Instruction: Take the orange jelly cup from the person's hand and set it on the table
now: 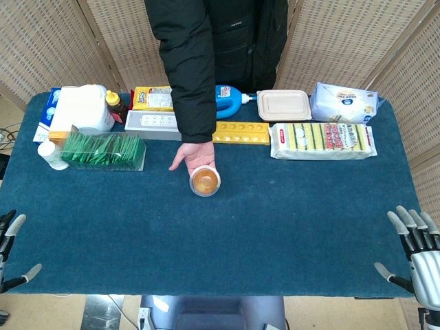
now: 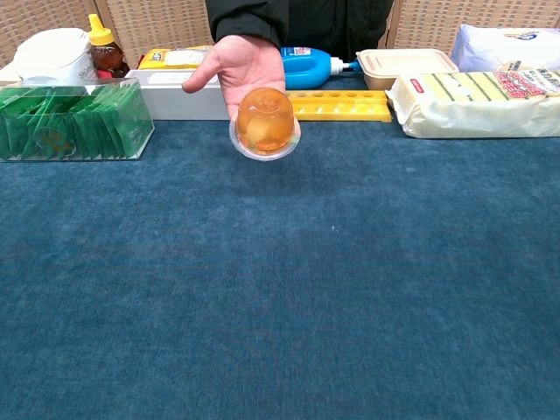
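An orange jelly cup [image 1: 205,180] [image 2: 264,123] rests upside down on the open palm of the person's hand [image 1: 190,155] [image 2: 242,64], held out above the blue table [image 1: 227,240] [image 2: 289,289]. My left hand [image 1: 9,249] shows at the table's near left corner, fingers apart and holding nothing. At the near right corner my right hand [image 1: 414,251] is likewise spread with nothing in it. Both hands are far from the cup. Neither hand appears in the chest view.
Along the far edge stand a clear box of green packets [image 1: 104,151] [image 2: 70,119], a white box [image 1: 152,124], a yellow tray [image 1: 240,132] [image 2: 339,105], a blue bottle [image 1: 229,101], a beige lunch box [image 1: 284,104] and a sponge pack [image 1: 322,140] [image 2: 477,102].
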`<state>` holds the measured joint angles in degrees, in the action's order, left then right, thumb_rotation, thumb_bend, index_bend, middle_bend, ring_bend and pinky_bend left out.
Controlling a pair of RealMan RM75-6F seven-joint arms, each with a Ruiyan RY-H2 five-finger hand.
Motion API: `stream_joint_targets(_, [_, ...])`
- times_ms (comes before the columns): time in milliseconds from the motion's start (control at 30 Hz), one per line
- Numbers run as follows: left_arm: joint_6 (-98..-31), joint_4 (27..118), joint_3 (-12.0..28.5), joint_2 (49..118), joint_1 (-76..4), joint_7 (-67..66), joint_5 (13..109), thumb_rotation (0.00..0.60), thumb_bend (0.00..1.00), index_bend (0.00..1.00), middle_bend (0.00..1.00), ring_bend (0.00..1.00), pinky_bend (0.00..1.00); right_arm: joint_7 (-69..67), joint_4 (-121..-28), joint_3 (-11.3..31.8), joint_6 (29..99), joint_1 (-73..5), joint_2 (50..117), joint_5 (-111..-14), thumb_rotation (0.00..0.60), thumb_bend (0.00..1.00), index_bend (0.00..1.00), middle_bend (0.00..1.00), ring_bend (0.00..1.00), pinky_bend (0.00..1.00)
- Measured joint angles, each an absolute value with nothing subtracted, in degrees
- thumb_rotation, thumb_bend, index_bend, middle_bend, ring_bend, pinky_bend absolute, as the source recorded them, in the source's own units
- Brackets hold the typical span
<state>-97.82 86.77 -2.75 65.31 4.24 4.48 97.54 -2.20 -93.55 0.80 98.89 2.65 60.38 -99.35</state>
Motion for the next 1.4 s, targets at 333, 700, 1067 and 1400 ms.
stream_joint_targets(333, [-97.79,88.35,-2.31,64.14,4.06,6.56,96.6,0.6,0.05,0.0,0.0,0.0,0.02,-3.39,-93.34,0.92,98.78,2.49,60.12,-99.05,0.6,0.07,0.0,0.0,0.02,0.0])
stream_joint_targets(700, [-91.56,103.11,-1.12,60.54,-2.2,-2.68,102.64,0.6,0.08,0.0,0.0,0.0,0.02,-3.99,-93.55,0.92,98.68,2.53,59.91,-98.7,0.6,0.07,0.0,0.0,0.02,0.0])
stream_joint_targets(1067, [-67.72,119.06,9.8,69.22,-20.16,-34.68,85.98,0.6,0.08,0.0,0.0,0.0,0.09,-8.42,-92.57,1.77,97.03,1.97,59.11,-95.54,0.6,0.07,0.0,0.0,0.02,0.0])
stream_joint_targets(1400, [-62.53,112.52,18.21,89.82,-37.38,-50.46,64.22,0.6,0.09,0.0,0.0,0.0,0.1,-10.53,-92.09,2.19,95.55,1.44,58.72,-93.76,0.6,0.07,0.0,0.0,0.02,0.0])
